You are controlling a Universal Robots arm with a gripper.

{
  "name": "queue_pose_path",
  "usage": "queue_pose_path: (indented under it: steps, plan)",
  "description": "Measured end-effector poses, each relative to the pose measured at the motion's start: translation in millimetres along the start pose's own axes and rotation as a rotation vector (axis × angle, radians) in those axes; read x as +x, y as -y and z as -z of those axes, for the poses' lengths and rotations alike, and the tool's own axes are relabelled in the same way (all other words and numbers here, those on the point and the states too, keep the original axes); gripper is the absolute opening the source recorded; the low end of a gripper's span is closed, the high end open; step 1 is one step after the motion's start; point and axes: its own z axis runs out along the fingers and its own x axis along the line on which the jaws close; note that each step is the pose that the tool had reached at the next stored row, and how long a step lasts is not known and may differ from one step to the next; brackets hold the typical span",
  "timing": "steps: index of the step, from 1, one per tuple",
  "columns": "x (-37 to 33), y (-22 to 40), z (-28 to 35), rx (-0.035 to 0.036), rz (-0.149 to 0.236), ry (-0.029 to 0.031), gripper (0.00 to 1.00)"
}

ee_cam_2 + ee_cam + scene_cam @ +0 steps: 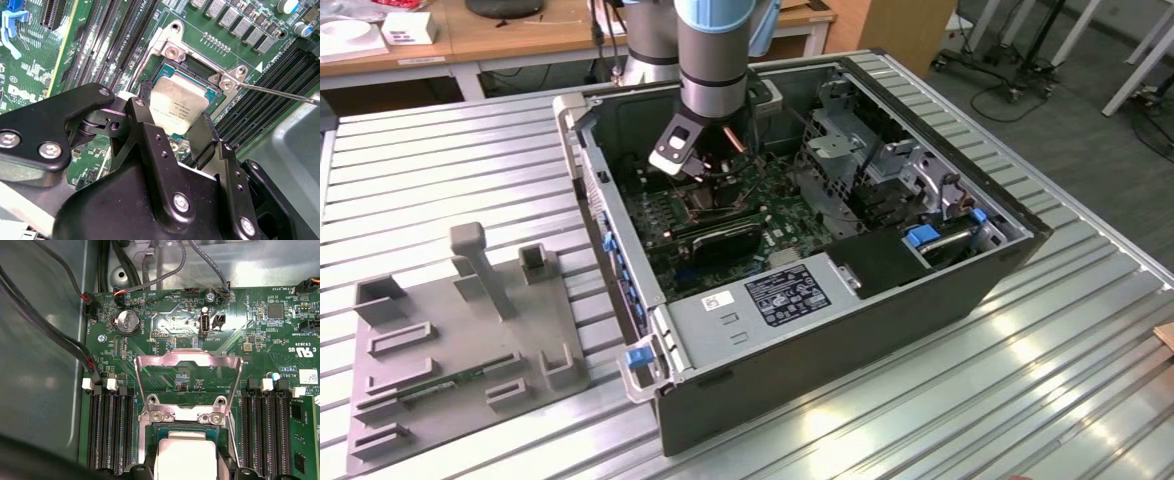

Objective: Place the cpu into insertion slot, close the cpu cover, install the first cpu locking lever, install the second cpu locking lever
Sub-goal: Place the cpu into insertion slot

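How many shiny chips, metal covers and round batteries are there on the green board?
cpu: 1
cpu cover, swung open: 1
round battery: 1
Total: 3

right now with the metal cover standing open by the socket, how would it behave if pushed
The cover is thin sheet metal with a large window, so probably light and slightly springy. It seems hinged at its end beside the socket, so a push would likely swing it, not slide it. Bare metal suggests it's slick.
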Motion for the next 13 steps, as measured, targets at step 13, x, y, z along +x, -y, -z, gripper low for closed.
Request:
queue_pose_path:
  steps: [13]
  plan:
    - [0.1,0.1,-1.8,-0.0005,0.000,-0.0014,0.55]
